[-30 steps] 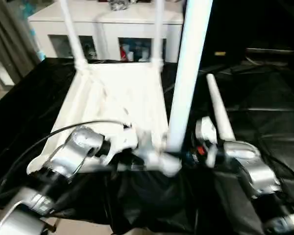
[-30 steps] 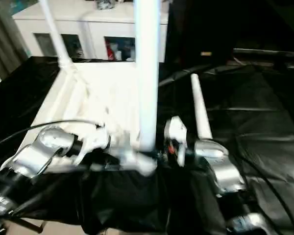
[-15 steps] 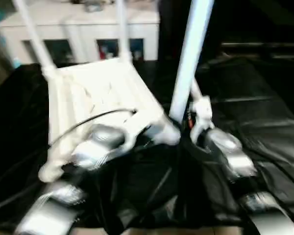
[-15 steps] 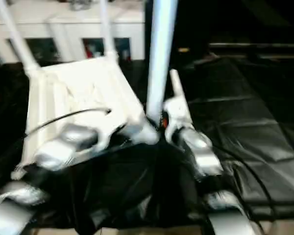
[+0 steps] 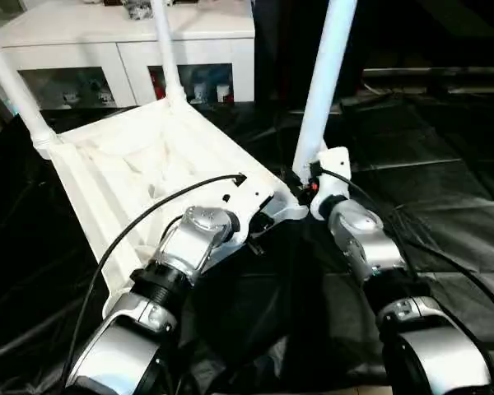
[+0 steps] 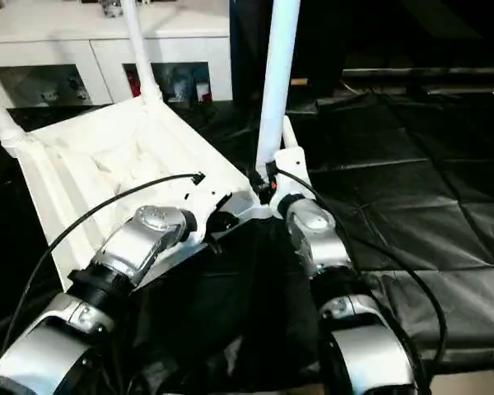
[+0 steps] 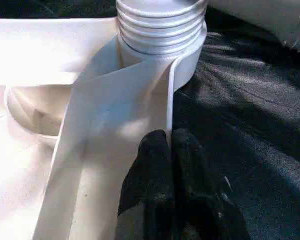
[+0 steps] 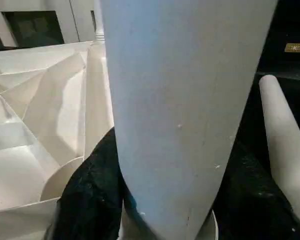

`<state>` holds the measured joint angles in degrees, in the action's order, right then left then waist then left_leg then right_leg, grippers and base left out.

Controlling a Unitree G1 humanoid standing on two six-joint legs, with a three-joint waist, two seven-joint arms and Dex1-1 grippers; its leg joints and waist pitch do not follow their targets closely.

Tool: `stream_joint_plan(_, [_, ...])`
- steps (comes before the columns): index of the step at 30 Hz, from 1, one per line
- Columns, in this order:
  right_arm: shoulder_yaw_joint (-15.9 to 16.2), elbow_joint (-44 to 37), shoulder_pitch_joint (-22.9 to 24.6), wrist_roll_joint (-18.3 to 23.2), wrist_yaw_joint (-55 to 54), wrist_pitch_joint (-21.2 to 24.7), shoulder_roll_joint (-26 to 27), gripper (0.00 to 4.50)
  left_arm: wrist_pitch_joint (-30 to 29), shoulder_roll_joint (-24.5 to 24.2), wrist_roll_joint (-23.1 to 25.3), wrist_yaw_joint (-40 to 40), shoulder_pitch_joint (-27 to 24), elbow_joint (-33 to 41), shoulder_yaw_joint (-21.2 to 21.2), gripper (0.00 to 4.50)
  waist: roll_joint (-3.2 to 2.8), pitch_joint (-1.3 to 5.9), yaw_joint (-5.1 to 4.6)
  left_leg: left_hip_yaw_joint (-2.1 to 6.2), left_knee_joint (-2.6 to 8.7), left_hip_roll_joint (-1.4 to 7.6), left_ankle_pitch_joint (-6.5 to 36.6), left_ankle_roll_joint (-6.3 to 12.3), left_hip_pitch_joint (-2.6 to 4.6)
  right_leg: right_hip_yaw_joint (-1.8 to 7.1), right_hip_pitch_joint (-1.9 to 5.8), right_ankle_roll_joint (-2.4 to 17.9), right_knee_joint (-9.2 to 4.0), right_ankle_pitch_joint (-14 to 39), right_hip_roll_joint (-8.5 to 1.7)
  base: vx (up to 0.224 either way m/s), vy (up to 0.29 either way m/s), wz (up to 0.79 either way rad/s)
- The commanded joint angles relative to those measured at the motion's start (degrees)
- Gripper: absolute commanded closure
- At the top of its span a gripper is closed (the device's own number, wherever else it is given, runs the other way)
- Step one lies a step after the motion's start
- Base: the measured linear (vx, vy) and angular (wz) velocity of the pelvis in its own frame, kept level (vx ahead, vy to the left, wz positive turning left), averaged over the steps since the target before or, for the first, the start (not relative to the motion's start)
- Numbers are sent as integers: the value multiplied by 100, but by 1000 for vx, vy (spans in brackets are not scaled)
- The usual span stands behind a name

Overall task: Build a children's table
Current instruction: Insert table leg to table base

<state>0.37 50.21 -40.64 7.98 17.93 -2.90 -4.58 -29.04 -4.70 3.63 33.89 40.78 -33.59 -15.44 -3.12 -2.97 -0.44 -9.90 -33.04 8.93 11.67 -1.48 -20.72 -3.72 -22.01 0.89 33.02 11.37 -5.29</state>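
Note:
The children's table lies upside down on black cloth, its white ribbed tabletop (image 5: 140, 173) turned at an angle. Two legs (image 5: 166, 49) (image 5: 12, 90) stand in the far corners. A third leg (image 5: 325, 82) is held upright beside the near right corner socket (image 7: 162, 25). My right gripper (image 5: 309, 186) is shut on this leg's base, a black finger (image 8: 90, 190) on each side. My left gripper (image 7: 169, 137) is shut on the thin tabletop rim (image 7: 140, 85) just beside that socket. Another leg (image 8: 285, 135) lies loose on the cloth behind the held one.
White cabinets with glass fronts (image 5: 123, 49) stand behind the work surface. Black cloth (image 5: 445, 164) covers the surface to the right and front. A black cable (image 5: 148, 214) arcs over my left forearm across the tabletop.
The head view has swung, so the whole picture has shifted. The tabletop now sits more askew to the cabinets. Both grippers have kept their holds near the near right corner.

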Motion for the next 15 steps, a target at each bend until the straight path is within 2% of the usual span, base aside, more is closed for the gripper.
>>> stream_joint_plan(1, [240,808,400,-98,233,518,337,262,22,1,-11,-146,167,14,96,450,-27,189,72,208,544,386,2459,-4,-2,241,132,1090,-511,2309,-403,0,0,0])
stream_joint_plan(4, [250,856,322,-160,312,561,318,262,12,-18,-13,-99,164,33,105,450,-13,195,81,203,550,385,2355,7,-11,246,143,1122,-498,2170,-404,0,0,0])
stream_joint_plan(6, [202,889,268,-145,395,523,320,262,17,-28,-18,-75,154,44,104,450,-25,188,80,204,553,389,2360,14,-14,245,145,1154,-492,2145,-409,0,0,0])
stream_joint_plan(7, [166,902,231,-108,483,519,318,227,18,-36,-21,-60,144,57,99,450,-38,195,73,210,554,390,2409,2,-11,240,149,1159,-489,2165,-408,0,0,0])
stream_joint_plan(8, [162,902,214,-104,511,500,314,227,22,-39,-21,-54,144,55,98,450,-34,194,71,214,556,391,2425,1,-14,240,152,1157,-490,2178,-412,0,0,0])
stream_joint_plan(10, [147,869,169,-95,525,460,304,189,44,-60,-20,-16,147,47,84,450,-35,195,76,205,553,392,2438,3,2,245,138,1176,-496,2159,-409,0,0,0])
stream_joint_plan(12, [130,768,145,-54,621,444,308,181,53,-86,-28,11,147,64,85,450,-41,205,77,200,546,392,2419,11,7,249,137,1204,-497,2117,-412,0,0,0])
stream_joint_plan(13, [126,704,136,-37,675,427,303,181,88,-102,-39,46,143,86,83,450,-32,212,84,196,544,394,2352,19,4,252,147,1232,-489,2039,-414,0,0,0])
stream_joint_plan(15, [113,604,128,-25,772,399,297,146,159,-127,-54,105,134,119,77,450,-29,220,93,187,537,390,2122,87,-31,253,181,1290,-463,1831,-423,0,0,0])
